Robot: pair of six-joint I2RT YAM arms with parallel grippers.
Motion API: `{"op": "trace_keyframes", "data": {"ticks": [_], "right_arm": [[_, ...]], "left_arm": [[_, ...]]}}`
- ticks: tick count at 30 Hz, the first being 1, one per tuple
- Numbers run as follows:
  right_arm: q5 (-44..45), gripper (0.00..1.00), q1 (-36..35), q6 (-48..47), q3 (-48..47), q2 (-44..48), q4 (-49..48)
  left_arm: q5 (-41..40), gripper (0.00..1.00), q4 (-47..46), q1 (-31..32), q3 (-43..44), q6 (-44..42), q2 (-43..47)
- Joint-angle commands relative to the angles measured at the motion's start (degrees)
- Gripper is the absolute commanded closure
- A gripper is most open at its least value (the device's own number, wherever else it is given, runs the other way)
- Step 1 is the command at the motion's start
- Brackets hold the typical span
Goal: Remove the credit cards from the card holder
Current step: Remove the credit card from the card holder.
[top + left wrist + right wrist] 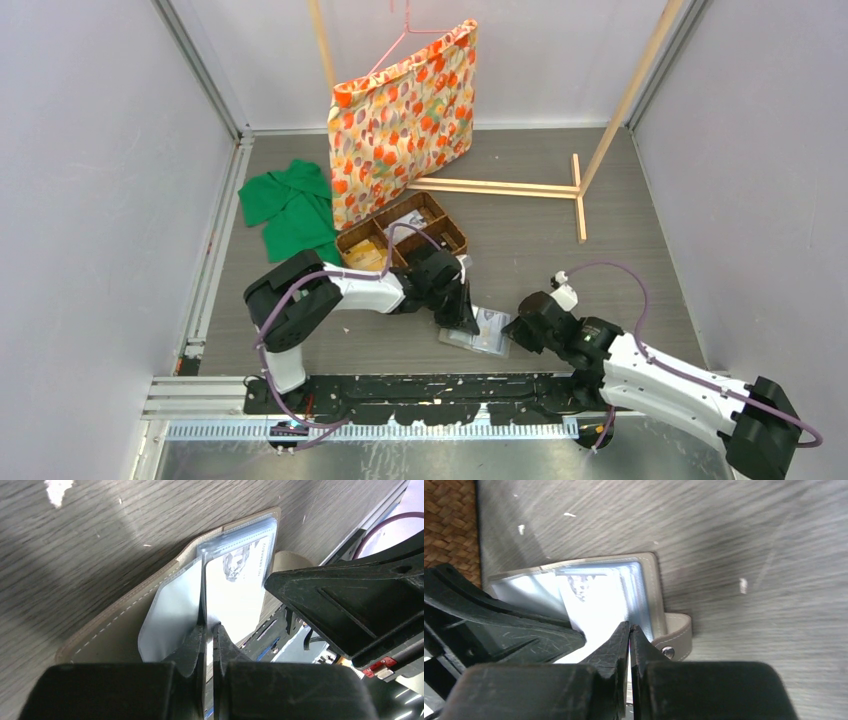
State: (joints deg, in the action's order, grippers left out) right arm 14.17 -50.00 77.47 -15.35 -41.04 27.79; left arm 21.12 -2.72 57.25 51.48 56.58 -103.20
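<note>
The card holder (pixel 470 338) lies open on the table between both grippers; its grey stitched panel (pixel 120 630) carries clear plastic sleeves. A whitish credit card (pixel 235 595) with a small portrait mark sticks out of a sleeve and also shows in the right wrist view (pixel 594 605). My left gripper (pixel 209 628) is shut on the edge of a clear sleeve and holds that leaf upright. My right gripper (pixel 629 626) is shut at the card's near edge, beside the holder's snap strap (pixel 676 635). In the top view the left gripper (pixel 466 322) and the right gripper (pixel 512 336) nearly touch.
A brown wicker divided basket (pixel 400 235) stands just behind the left arm, its corner in the right wrist view (pixel 449 525). A green cloth (pixel 290 205) lies at the back left. A floral bag (pixel 400 120) hangs from a wooden rack (pixel 560 190).
</note>
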Motion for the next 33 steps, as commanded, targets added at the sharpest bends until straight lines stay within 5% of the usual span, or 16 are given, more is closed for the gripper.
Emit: {"op": "trace_keyframes", "data": {"ticks": [1,13,21,26,33], "right_arm": [[3.2,0.91,0.2,-1.1,-2.4,3.9,13.3],[6.4,0.90,0.4,-0.7,-8.0,9.5,20.4],[4.5,0.89,0.4,-2.9,-9.0,0.2,12.2],[5.0,0.88,0.4,-2.8,-7.9,-0.9,11.0],[5.1,0.86,0.5,-2.0,-6.7,0.1,11.7]], "left_arm": [[0.8,1.00,-3.0,0.8,1.5,-0.5,-3.0],[2.7,0.99,-3.3,2.9,6.5,-0.7,-7.0],[1.8,0.99,-2.1,2.8,5.7,-0.8,-5.2],[-0.3,0.87,1.6,2.9,6.2,-2.8,-2.7],[-3.3,0.83,7.7,2.8,8.2,-6.9,-0.5]]}}
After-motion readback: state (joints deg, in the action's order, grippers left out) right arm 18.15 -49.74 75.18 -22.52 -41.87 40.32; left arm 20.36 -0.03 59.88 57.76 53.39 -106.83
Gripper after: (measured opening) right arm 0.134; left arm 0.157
